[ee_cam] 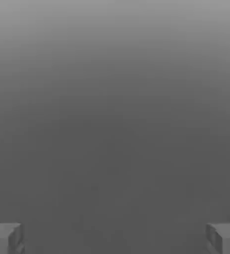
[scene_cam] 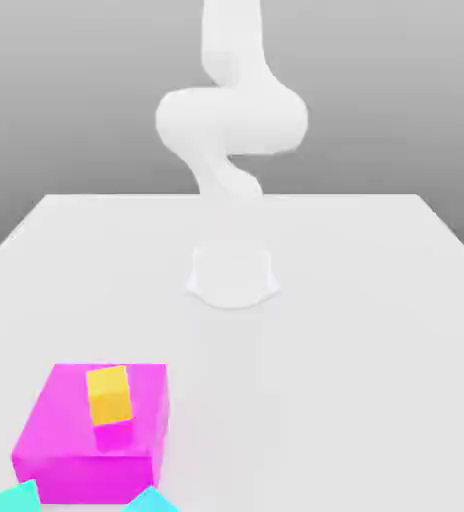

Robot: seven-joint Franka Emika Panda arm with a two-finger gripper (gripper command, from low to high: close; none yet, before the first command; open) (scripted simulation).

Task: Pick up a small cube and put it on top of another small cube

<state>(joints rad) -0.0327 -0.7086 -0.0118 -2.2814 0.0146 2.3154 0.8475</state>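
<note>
The task looks to be at its start, the reach for a first cube. Nearest the exterior view's camera, the teal cube (scene_cam: pixel 14 499) and the blue cube (scene_cam: pixel 151 503) are cut off by the frame's edge, one at each side of the block's front; which cube is to be lifted and which is to bear it, I cannot tell. Just behind them is the block (scene_cam: pixel 56 420), a broad, low magenta slab. The yellow cube (scene_cam: pixel 109 396) lies over its top, towards the exterior view's right, its flat faces plain and turned slightly askew, with a darker magenta patch by its near side; whether it rests fully on the block, I cannot tell. Farther off, the arm (scene_cam: pixel 232 120) rises white above the table (scene_cam: pixel 356 350). In the hand view the gripper (ee_cam: pixel 115 239) stands wide, with nothing between its fingers. The next move probably calls for bringing it over the chosen cube, squaring it to the faces, then lowering.
</note>
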